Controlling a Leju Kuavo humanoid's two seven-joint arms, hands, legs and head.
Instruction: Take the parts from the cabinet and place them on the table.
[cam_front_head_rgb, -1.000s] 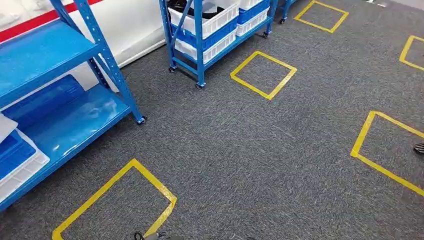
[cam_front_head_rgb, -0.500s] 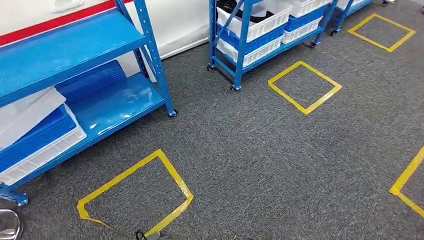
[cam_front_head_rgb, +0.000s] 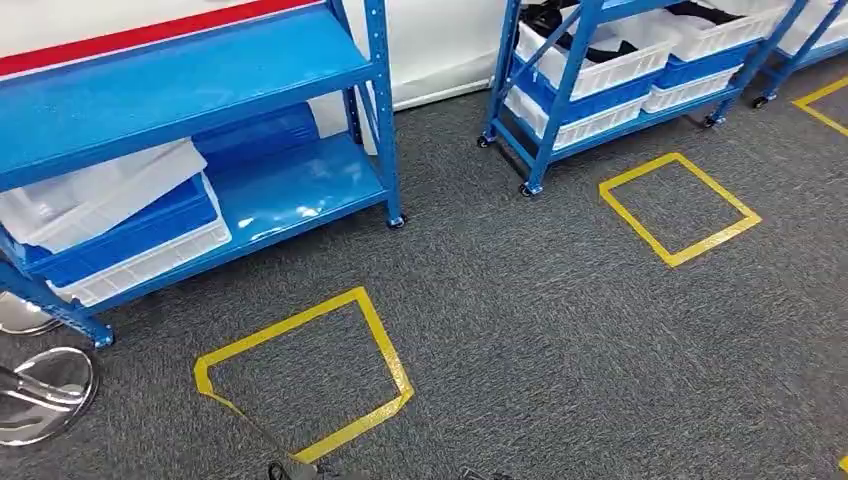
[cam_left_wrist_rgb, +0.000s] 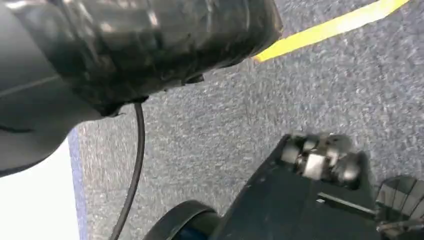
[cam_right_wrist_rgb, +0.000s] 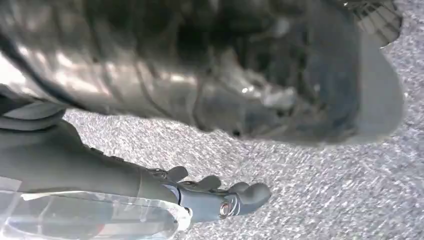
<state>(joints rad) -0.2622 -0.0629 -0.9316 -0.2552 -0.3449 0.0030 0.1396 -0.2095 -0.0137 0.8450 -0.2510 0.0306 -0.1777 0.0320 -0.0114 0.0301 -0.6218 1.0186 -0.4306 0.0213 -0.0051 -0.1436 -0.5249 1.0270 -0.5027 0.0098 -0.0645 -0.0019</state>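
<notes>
A blue rack (cam_front_head_rgb: 200, 70) stands at the left of the head view. Its lower shelf carries a white bin (cam_front_head_rgb: 150, 262), a blue bin (cam_front_head_rgb: 130, 230) and a translucent lid (cam_front_head_rgb: 100, 195). A second blue rack (cam_front_head_rgb: 560, 100) farther back holds white bins (cam_front_head_rgb: 615, 72) with dark parts (cam_front_head_rgb: 600, 48) in them. My right hand (cam_right_wrist_rgb: 220, 197) hangs over the grey carpet with its fingers loosely apart and nothing in them. A smooth grey part of my left hand (cam_left_wrist_rgb: 30, 130) lies at the edge of the left wrist view, its fingers hidden.
Grey carpet with yellow tape squares: one (cam_front_head_rgb: 380, 345) just ahead, another (cam_front_head_rgb: 700, 245) to the right. Chrome stool bases (cam_front_head_rgb: 45, 390) stand at the lower left by the near rack's foot. A white wall with a red stripe runs behind the racks.
The camera has turned left: the whole scene has slid right in the picture, and the near rack with its bins has come further into view.
</notes>
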